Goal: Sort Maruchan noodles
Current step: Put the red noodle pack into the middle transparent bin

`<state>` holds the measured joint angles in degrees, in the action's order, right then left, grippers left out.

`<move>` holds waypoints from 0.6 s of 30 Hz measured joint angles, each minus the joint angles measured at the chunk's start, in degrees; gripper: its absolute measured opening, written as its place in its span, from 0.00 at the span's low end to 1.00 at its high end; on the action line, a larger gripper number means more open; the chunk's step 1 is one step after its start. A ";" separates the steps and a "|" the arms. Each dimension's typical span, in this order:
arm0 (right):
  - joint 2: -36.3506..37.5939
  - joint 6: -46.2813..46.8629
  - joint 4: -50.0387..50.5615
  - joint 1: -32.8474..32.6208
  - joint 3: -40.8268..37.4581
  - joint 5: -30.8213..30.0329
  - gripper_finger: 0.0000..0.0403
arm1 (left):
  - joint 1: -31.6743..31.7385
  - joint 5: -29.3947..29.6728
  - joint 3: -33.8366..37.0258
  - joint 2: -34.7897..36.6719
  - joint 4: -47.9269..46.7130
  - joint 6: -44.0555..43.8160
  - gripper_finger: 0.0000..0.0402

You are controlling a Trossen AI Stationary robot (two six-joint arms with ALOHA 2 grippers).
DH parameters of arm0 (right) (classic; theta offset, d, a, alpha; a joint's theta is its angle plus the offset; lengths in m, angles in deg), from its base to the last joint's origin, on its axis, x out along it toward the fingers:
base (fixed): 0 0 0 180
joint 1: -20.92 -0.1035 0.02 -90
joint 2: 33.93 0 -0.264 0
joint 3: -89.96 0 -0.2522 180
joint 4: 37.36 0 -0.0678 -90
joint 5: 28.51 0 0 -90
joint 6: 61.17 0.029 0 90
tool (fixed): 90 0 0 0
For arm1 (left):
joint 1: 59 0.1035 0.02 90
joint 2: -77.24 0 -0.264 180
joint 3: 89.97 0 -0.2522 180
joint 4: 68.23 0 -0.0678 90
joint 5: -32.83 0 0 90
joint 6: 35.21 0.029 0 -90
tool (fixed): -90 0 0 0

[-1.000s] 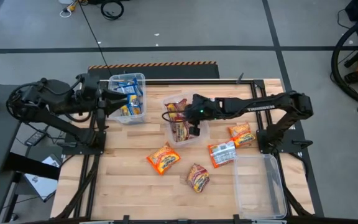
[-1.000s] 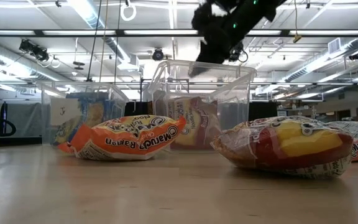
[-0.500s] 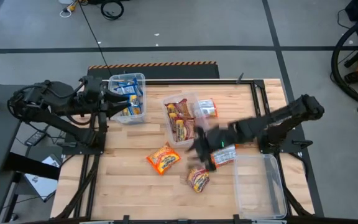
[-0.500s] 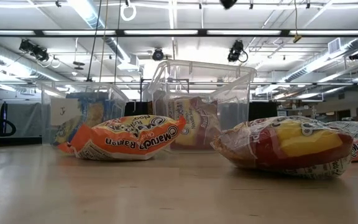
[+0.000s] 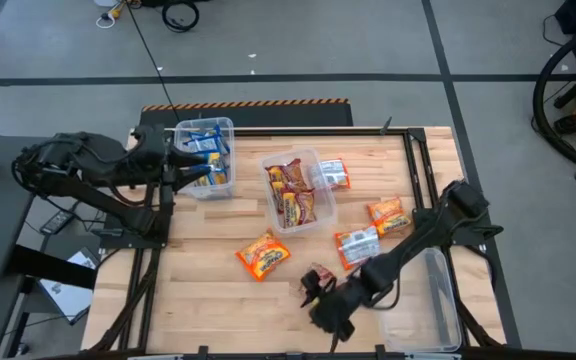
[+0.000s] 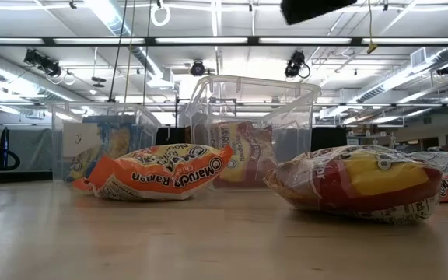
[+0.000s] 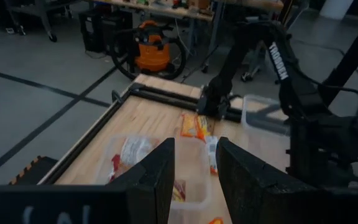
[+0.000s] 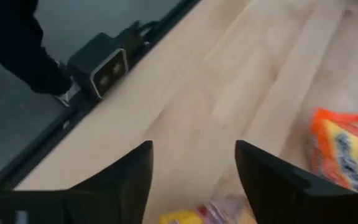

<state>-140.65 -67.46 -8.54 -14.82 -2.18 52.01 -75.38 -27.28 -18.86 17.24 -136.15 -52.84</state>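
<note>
- The right end effector (image 5: 320, 300) sits low in the high view, bottom centre, directly over a dark red-and-yellow packet (image 5: 317, 277) on the wooden desk (image 5: 208, 300); its fingers stand wide apart, nothing between them.
- In the right wrist view the two fingers (image 8: 123, 180) frame bare desk boards, with an orange packet (image 8: 344, 149) at the right edge and the red-and-yellow packet (image 8: 210, 213) just showing at the bottom.
- The left end effector (image 5: 193, 172) is at the upper left of the high view, over the clear bin (image 5: 226, 128) that holds blue-and-yellow packets (image 5: 201, 143). In the left wrist view its fingers (image 7: 160, 174) are moderately parted and nothing shows between them.
- A second clear bin (image 5: 320, 215) near the frame's centre holds dark red-and-yellow packets (image 5: 290, 195).
- Loose on the desk: an orange packet (image 5: 263, 254) lower centre-left, an orange-and-white packet (image 5: 356, 245) and another orange one (image 5: 388, 216) right of centre, one more packet (image 5: 333, 174) just right of the centre bin.
- A third clear bin (image 5: 446, 300) is at the lower right.
- In the low view an orange packet (image 6: 158, 173) and a red-and-yellow packet (image 6: 356, 183) lie in front of the bins.
</note>
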 joint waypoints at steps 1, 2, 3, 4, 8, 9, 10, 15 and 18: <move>-1.24 -0.16 0.67 -0.45 1.02 -0.38 0.60 | 0.00 -0.25 0.00 -0.01 -0.62 -0.04 0.31; -2.36 -0.19 2.23 -0.85 2.01 -1.05 0.62 | 0.00 -0.41 0.00 -0.01 -0.99 -0.04 0.31; -3.42 -0.24 4.32 -1.21 3.11 -1.94 0.63 | 0.00 -0.41 0.00 0.01 -1.31 0.00 0.31; -4.25 -0.28 6.17 -1.56 4.01 -3.26 0.65 | 0.00 -0.44 0.00 0.00 -1.54 0.10 0.31; -5.89 0.99 16.28 -3.20 6.30 -10.31 0.68 | 0.00 -0.63 0.00 -0.12 -1.97 0.29 0.31; -5.89 1.71 17.98 -3.69 6.33 -11.89 0.68 | 0.00 -0.61 0.00 -0.14 -2.02 0.31 0.31; -5.87 2.02 19.22 -4.24 6.33 -13.14 0.68 | 0.00 -0.61 0.00 -0.14 -2.03 0.31 0.31; -6.67 1.32 17.22 -7.31 6.24 -15.04 0.67 | 0.02 -0.63 -0.02 -0.35 -2.35 0.35 0.31; -9.55 1.26 16.69 -9.08 6.18 -18.84 0.67 | 0.00 -0.63 -0.02 -0.66 -2.35 0.31 0.31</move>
<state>-150.20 -66.20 8.14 -23.91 4.00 33.17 -75.38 -27.91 -18.88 16.58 -138.50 -52.53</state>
